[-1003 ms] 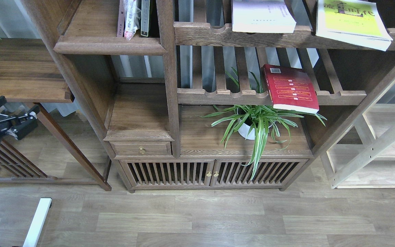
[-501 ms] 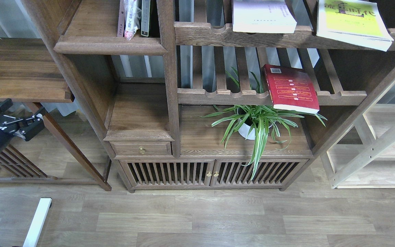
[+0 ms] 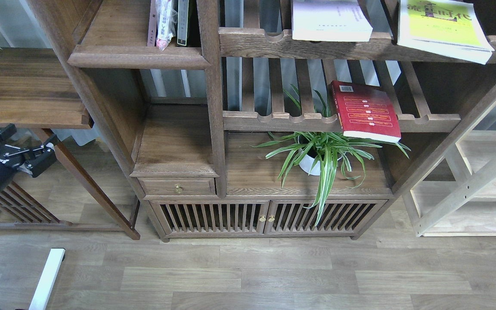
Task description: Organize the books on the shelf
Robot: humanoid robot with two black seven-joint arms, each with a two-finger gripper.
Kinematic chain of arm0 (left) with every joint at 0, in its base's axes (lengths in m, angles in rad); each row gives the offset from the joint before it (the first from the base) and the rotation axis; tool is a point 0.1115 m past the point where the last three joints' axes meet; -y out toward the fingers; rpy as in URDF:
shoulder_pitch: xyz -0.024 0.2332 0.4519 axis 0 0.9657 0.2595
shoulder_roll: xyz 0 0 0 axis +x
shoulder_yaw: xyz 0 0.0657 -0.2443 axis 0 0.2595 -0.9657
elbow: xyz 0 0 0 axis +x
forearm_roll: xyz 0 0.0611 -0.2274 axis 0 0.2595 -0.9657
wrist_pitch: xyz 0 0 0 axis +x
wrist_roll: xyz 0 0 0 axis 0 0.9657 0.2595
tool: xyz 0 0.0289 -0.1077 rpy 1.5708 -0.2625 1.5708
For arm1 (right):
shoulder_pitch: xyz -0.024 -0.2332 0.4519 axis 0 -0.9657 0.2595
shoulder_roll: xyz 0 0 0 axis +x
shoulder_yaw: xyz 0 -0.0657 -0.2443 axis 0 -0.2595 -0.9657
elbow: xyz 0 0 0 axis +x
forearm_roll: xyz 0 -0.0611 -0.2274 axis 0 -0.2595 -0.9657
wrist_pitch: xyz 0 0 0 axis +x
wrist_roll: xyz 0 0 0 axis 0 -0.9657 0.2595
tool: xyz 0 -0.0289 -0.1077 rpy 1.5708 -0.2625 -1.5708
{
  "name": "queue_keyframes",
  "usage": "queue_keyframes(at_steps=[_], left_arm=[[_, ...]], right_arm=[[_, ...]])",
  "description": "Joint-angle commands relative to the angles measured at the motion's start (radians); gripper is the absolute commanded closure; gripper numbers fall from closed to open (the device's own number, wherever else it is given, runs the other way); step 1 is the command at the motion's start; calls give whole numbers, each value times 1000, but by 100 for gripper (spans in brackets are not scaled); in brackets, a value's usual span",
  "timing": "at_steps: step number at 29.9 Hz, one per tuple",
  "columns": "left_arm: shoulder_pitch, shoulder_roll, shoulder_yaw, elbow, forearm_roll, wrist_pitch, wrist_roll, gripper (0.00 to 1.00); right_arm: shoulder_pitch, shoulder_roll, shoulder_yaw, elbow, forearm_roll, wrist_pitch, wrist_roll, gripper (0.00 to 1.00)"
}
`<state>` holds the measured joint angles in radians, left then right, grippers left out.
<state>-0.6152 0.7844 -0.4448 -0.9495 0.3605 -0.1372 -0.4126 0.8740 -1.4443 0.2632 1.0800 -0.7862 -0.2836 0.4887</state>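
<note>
Books are seen at three spots around the potted spider plant [image 3: 323, 153]. A red paperback [image 3: 365, 111] with yellow text bands and a white barcode patch near its top corner lies flat on the slatted rack just above the plant, its lower edge hanging over the scalloped front rail. Higher up, a pale white-lavender book [image 3: 330, 19] rests on the upper slatted rack, and to the right of it a yellow-green book [image 3: 444, 26] with white edges juts past the rail; large dark characters are printed on its cover, but they cannot be read. The writing on the red cover is too small to be read. The shelf [image 3: 138, 41], a narrow dark-brown compartment with a moulded front lip, is up and to the left of the plant, with a plastic-wrapped pink item [image 3: 164, 21] and thin spines standing in it. Far left of the plant, the left gripper [image 3: 17, 148] is seen with its fingers spread apart, holding nothing. The right gripper is out of view.
</note>
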Motion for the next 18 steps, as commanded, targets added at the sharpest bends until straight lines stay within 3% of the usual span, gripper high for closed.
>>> queue_keyframes(at_steps=[1,18], left_arm=[[-1,-10,0,0,0,14,2,0],[-3,-47,3,-2,8,44,6,0]], right_arm=[[-9,5,-13,31,-19,3,0,0],[-32,100,-41,35,-240,3,0,0]])
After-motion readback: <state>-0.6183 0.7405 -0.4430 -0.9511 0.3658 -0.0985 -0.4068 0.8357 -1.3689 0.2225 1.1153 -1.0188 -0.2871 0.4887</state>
